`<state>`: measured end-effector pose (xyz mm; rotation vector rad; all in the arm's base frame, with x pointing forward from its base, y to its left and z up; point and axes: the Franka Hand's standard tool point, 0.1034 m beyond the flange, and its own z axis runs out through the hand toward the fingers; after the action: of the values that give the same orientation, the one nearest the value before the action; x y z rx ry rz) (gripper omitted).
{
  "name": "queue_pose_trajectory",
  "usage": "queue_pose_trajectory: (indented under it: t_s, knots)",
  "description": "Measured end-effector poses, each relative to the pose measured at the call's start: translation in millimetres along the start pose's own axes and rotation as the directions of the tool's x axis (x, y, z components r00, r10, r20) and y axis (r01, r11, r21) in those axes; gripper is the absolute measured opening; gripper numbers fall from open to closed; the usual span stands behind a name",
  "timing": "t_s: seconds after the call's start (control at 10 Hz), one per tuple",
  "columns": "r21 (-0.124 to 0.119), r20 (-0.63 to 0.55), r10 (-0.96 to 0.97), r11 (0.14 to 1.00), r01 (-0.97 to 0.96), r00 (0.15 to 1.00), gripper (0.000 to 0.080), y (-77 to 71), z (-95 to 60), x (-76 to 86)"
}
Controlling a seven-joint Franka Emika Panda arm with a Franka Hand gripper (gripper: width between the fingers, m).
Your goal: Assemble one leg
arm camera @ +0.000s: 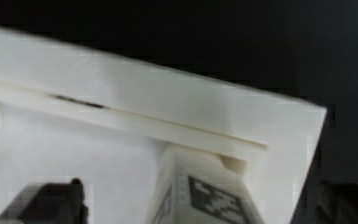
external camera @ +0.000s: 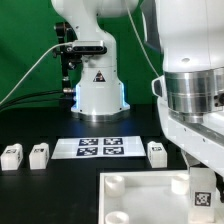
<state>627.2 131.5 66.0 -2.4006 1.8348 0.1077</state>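
A white leg (external camera: pixel 201 185) with a black-and-white tag stands upright at the near corner of the large white panel (external camera: pixel 135 196), on the exterior view's right. In the wrist view this leg (arm camera: pixel 208 186) rises from the panel (arm camera: pixel 87 110) near its raised rim. My gripper (arm camera: pixel 202 205) is open. Its two dark fingers (arm camera: pixel 51 200) stand on either side of the leg, with a gap showing on each side. Three more legs lie on the black table: two at the exterior view's left (external camera: pixel 11 155) (external camera: pixel 39 153) and one beside the marker board (external camera: pixel 156 153).
The marker board (external camera: pixel 100 147) lies flat on the table between the loose legs. The robot's white base (external camera: pixel 97 92) stands behind it against a green backdrop. The arm's large white wrist (external camera: pixel 192 95) fills the exterior view's right.
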Motion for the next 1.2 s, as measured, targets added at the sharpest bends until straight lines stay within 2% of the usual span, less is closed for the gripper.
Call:
queue_pose_trajectory:
  t_s: [0.1, 0.2, 0.4, 0.6, 0.7, 0.8, 1.0, 1.2]
  knots:
    - [0.0, 0.0, -0.049, 0.999, 0.049, 0.999, 0.0649, 0.1, 0.2, -0.1]
    - [-0.007, -0.007, -0.235, 0.972, 0.235, 0.972, 0.0649, -0.1, 0.3, 2.8]
    - [-0.019, -0.016, -0.552, 0.834, 0.552, 0.834, 0.0649, -3.1, -1.1, 8.5]
    - [-0.038, -0.023, -0.727, 0.687, 0.726, 0.687, 0.0649, -3.0, -1.1, 8.4]
    - [-0.039, -0.029, -0.811, 0.585, 0.81, 0.584, 0.0649, -2.8, -0.3, 12.7]
    - [-0.038, -0.047, -0.835, 0.549, 0.835, 0.548, 0.0649, -2.4, 1.1, 17.7]
    - [-0.036, -0.049, -0.82, 0.573, 0.819, 0.571, 0.0649, -1.7, 1.9, 18.5]
    - [-0.035, -0.049, -0.814, 0.581, 0.813, 0.579, 0.0373, -1.7, 1.9, 18.5]
